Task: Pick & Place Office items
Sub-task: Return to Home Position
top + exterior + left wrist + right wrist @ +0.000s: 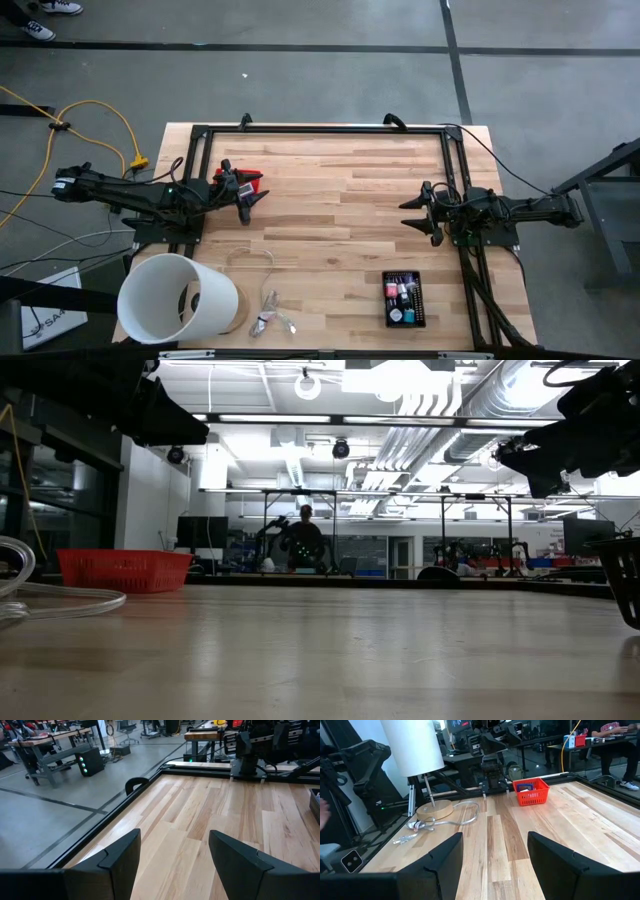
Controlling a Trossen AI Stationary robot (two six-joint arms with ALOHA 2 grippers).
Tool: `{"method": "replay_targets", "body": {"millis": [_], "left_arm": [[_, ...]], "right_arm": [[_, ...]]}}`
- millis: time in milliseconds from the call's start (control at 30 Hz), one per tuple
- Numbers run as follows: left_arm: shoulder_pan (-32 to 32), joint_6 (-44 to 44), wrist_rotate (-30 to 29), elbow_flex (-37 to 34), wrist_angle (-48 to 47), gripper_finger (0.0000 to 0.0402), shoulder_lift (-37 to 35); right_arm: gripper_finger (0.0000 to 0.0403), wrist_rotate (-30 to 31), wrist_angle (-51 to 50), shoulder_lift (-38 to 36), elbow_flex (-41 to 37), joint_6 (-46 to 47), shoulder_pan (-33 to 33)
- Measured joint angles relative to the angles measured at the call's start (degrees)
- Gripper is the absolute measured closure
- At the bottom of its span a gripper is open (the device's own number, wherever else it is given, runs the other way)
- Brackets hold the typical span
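Standing at the tabletop (340,200), I see both arms drawn back toward their own sides with nothing in either one. The left gripper (250,202) hangs with its jaws part open and empty, well above the red basket (254,177). The right gripper (416,216) is likewise part open and empty, well apart from everything on its side.

The office items (398,293) lie together inside the black bin (422,300) near the front edge: pink, teal and white pieces are all I can make out. Something blue (524,786) sits in the red basket, but I can't tell what it is. I see no loose pieces on the bare wood.

To my eye the sorting looks finished and only the retreat is left. The risk lies on the left, though the fingers are well above the basket and clear of its mesh. The white lamp (170,300) and its pale cord (255,258) lie just in front of that arm - a low sweep could snag the loop and pull the lamp over. The right arm looks safer, provided it stays above the bin.
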Motion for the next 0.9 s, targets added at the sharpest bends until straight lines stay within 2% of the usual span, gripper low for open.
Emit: {"method": "replay_targets", "body": {"millis": [633,900], "left_arm": [[0.0,0.0,0.0,0.0,0.6,0.0175,0.0],[0.1,0.2,0.0,0.0,0.6,0.0175,-3.2]], "right_arm": [[0.0195,0.0,0.0,0.0,0.0,0.0,0.0],[0.0195,0.0,0.0,0.0,0.0,0.0,0.0]]}}
